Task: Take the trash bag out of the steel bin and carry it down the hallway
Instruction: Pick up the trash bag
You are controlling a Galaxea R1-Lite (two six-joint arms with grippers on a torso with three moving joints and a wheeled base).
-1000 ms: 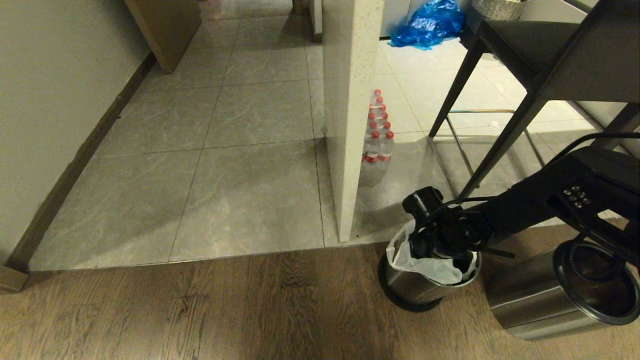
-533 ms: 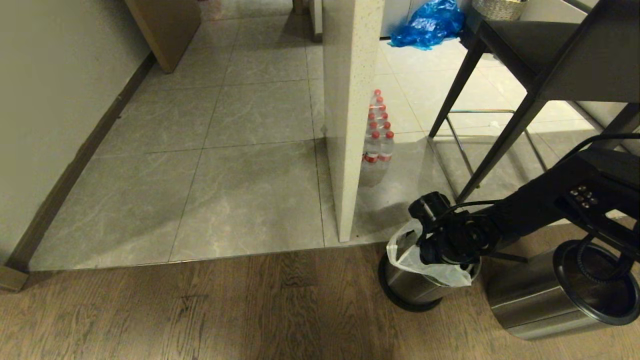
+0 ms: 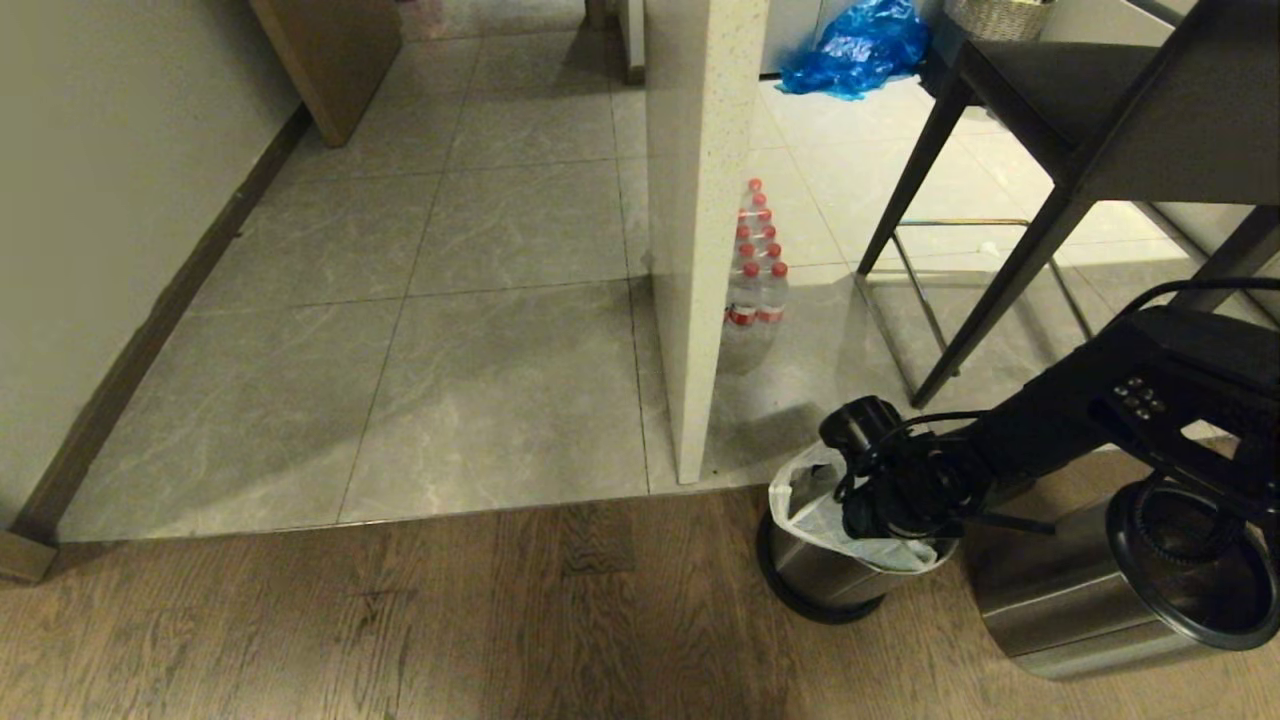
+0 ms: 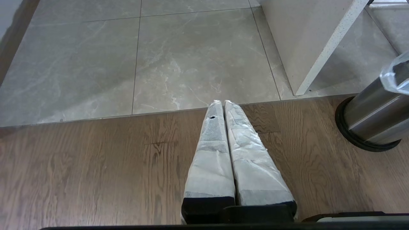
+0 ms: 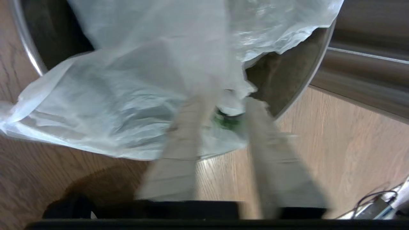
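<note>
The steel bin [image 3: 812, 572] stands upright on the wood floor just before the grey tiles of the hallway [image 3: 480, 350]. The trash bag [image 3: 800, 502], thin and whitish, lines the bin and drapes over its rim. My right gripper [image 3: 890, 505] hangs over the bin's mouth. In the right wrist view the right gripper [image 5: 228, 105] is open, its fingers apart over the bag [image 5: 105, 105], with a patch of green print between the tips. My left gripper [image 4: 222, 102] is shut and empty above the wood floor, to the left of the bin [image 4: 370, 115].
A second steel bin [image 3: 1060, 610] stands upright to the right of the first one. A white pillar [image 3: 700, 230] with a pack of water bottles [image 3: 755, 300] stands just behind. A dark chair [image 3: 1050, 130] is at the back right, a blue bag [image 3: 855, 50] beyond it.
The right gripper has sunk a little toward the bin's mouth. The lifted edge of the bag is still up above the rim. The left arm has not moved.
</note>
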